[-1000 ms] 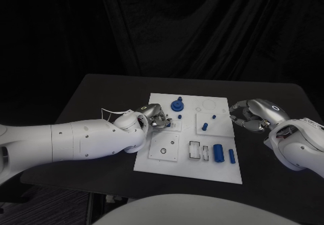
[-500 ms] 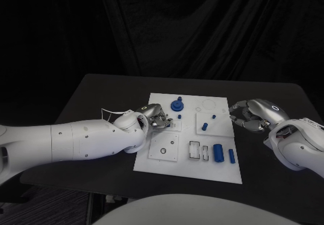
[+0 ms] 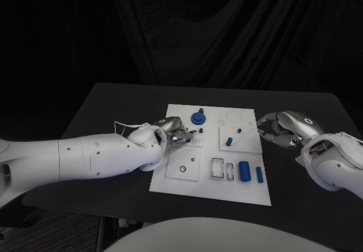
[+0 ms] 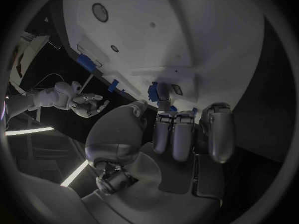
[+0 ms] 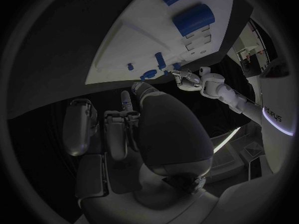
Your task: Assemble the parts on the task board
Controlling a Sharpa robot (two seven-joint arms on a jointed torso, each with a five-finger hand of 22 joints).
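Observation:
The white task board point(image 3: 208, 185) lies mid-table. My left hand point(image 3: 175, 131) hovers over its left part, fingers curled. In the left wrist view its fingertips point(image 4: 163, 92) are beside a small blue part point(image 4: 153, 91) by a raised white block of the board point(image 4: 187, 30). My right hand point(image 3: 281, 130) hangs beside the board's right edge with fingers curled in. In the right wrist view a small blue bit point(image 5: 126, 103) sits on the board beyond its fingers. A blue knob point(image 3: 199, 116) stands at the board's far side. Two blue cylinders point(image 3: 244, 170) lie near its front right.
Small blue pegs point(image 3: 229, 140) stand on the square plate right of centre. A black ring point(image 3: 182, 169) and rectangular slots point(image 3: 217, 167) mark the board's front half. Bare black table point(image 3: 106, 110) surrounds the board.
My left hand has edged slightly to the right over the board. The right hand has stayed where it was.

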